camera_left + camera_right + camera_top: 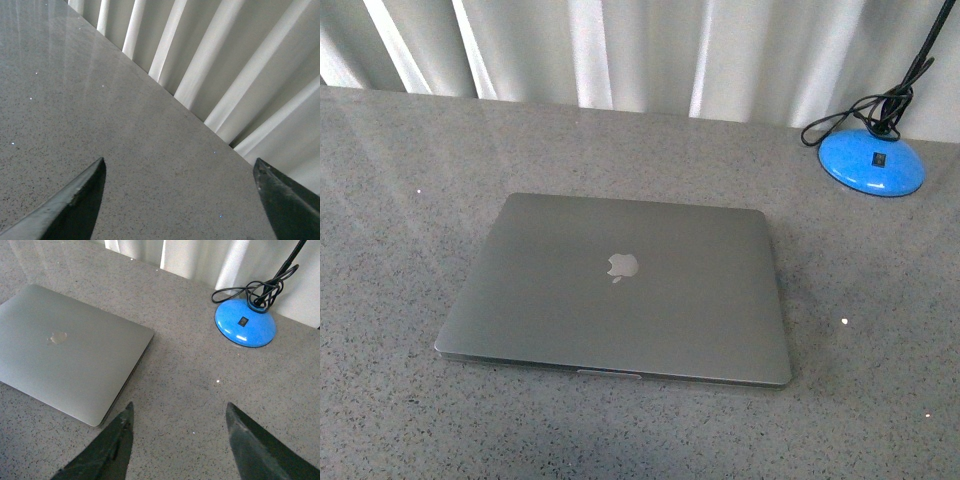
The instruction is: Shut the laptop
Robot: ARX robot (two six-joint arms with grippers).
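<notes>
Your right end effector [177,440] is hanging over bare worktop [190,375] with its 2 fingers spread apart and gripping nothing; the laptop [65,352] is lying just off to one side of it, and the blue lamp base [245,322] with its coiled black cable [250,290] is sitting farther off on the other. Your left end effector [180,200] is likewise spread wide and empty, looking across plain speckled worktop toward the white curtain [225,65], with no laptop in its view. In the front view neither arm is showing. There the laptop [620,290] is resting flat near the middle of the worktop [400,170], lid fully down, pale apple logo [622,266] facing up, with the lamp base [872,160] well apart at the far right corner. You are looking at what appears to be the end of the task: the lid is sitting flush on the body, so the closing step seems done. The next move is probably asking only for keeping both arms clear of the lid and away from the lamp cable.
</notes>
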